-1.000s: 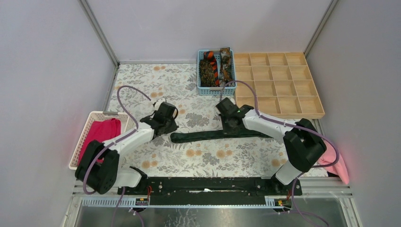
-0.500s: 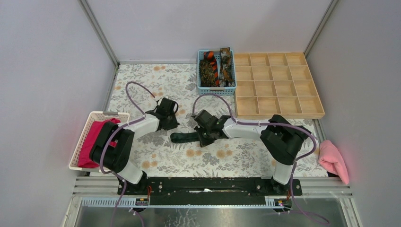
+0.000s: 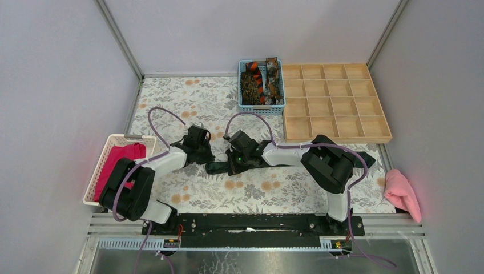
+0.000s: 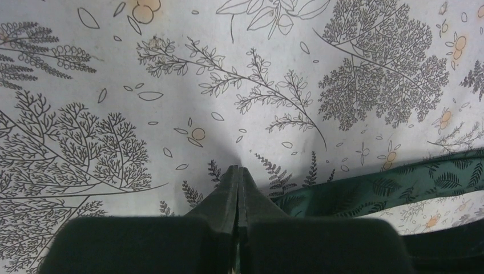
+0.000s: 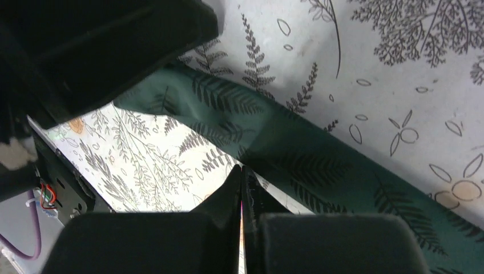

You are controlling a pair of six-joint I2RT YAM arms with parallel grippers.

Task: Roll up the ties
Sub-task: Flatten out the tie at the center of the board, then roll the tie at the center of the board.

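Note:
A long black-green tie (image 3: 216, 167) with a fern print lies flat across the floral table cover, its middle hidden under my right arm. My left gripper (image 3: 202, 157) is shut and empty, tips on the cover just behind the tie's left end; the tie (image 4: 399, 188) shows at the right of its wrist view. My right gripper (image 3: 234, 164) is shut, with its tips (image 5: 241, 169) at the near edge of the tie (image 5: 297, 151) close to that end. More ties, mottled brown (image 3: 249, 87) and orange-and-black striped (image 3: 259, 80), lie in a blue basket (image 3: 261, 108).
A wooden compartment tray (image 3: 334, 103) sits at the back right. A white basket (image 3: 97, 174) holding a magenta cloth (image 3: 121, 162) stands at the left. A pale pink cloth (image 3: 402, 194) lies at the right edge. The two grippers are close together.
My right gripper has slid left along the tie from its middle to near its left end. My left gripper shifted slightly beside that end. The tie's right end now shows.

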